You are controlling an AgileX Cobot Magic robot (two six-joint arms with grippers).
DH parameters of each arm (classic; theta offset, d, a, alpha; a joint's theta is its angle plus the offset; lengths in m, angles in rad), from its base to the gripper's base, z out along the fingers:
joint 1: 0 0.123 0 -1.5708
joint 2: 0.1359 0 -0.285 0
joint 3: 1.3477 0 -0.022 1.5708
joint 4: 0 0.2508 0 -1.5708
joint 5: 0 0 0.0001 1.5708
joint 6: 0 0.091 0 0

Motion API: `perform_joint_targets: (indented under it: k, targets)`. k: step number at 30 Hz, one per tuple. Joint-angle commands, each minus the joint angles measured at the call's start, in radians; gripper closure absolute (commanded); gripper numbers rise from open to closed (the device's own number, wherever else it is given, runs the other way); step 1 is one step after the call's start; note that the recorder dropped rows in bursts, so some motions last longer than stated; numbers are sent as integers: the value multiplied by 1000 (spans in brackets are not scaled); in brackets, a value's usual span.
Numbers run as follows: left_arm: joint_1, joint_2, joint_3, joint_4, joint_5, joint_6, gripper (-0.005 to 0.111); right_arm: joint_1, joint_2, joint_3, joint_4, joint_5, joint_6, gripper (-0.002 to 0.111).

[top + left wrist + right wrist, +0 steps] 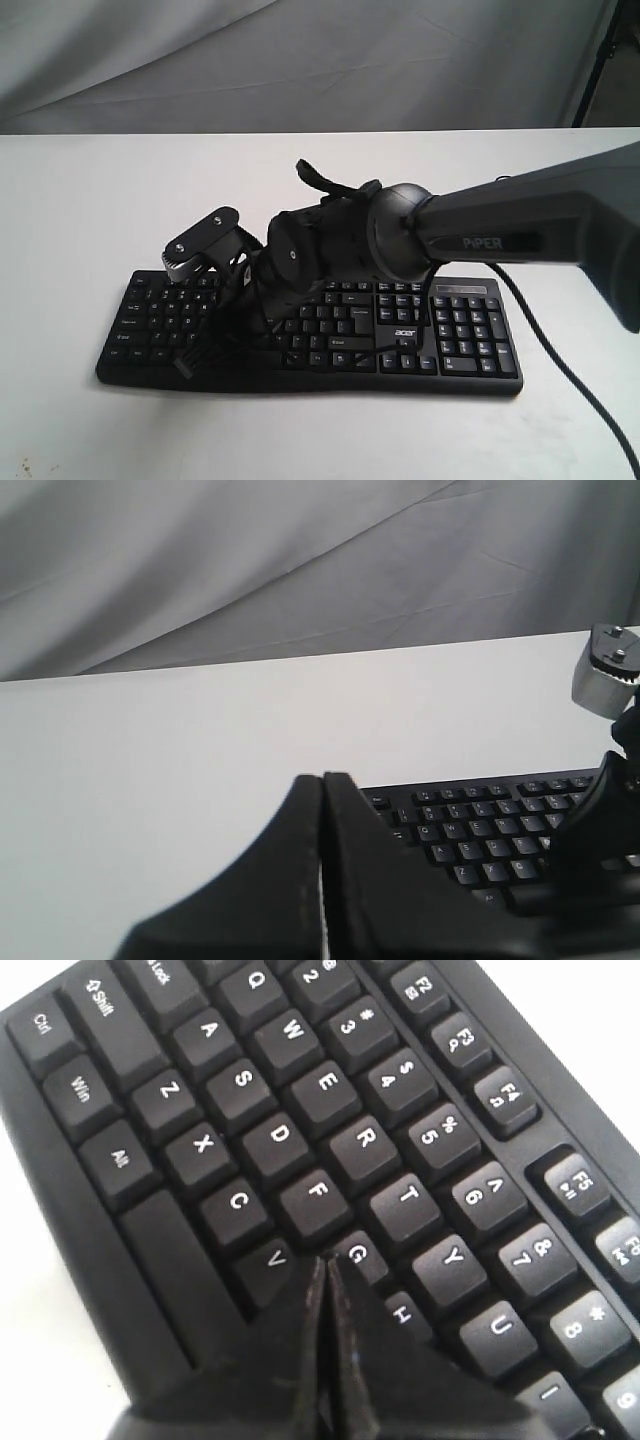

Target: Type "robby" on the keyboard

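Observation:
The black keyboard (455, 340) lies across the white table (80, 200), its number pad and "acer" logo on the right. My right gripper (195, 355) reaches across from the right and points down at the letter keys. In the right wrist view, the right gripper (327, 1258) is shut with nothing between its fingers. Its tip sits just over the keyboard (320, 1110) between V and G, hiding the key behind them. The left gripper (322, 776) is also shut and empty, off the left end of the keyboard (480, 830). It does not show in the exterior view.
The thin black cable (570, 370) runs over the table to the front right. The right arm's thick forearm (520, 235) spans the keyboard's right half. Its silver wrist camera (200, 240) hangs above the left keys. Grey cloth (300, 60) backs the table.

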Motion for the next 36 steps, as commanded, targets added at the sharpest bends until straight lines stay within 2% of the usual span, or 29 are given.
perform_joint_targets:
  k: [1,17,22,26,36]
  targets:
    - [-6,-3,4,5,-7,-3,107,2,-25,-5,-10,-7,-1,108]
    - [-6,-3,4,5,-7,-3,107,2,8,-5,-9,8,-1,108]
    - [-6,-3,4,5,-7,-3,107,-31,-78,-5,-40,8,-1,108]
    - [-6,-3,4,5,-7,-3,107,-80,-71,-65,-71,88,-1,108]
    - [-6,-3,4,5,-7,-3,107,-67,-24,-98,-52,94,-6,108]
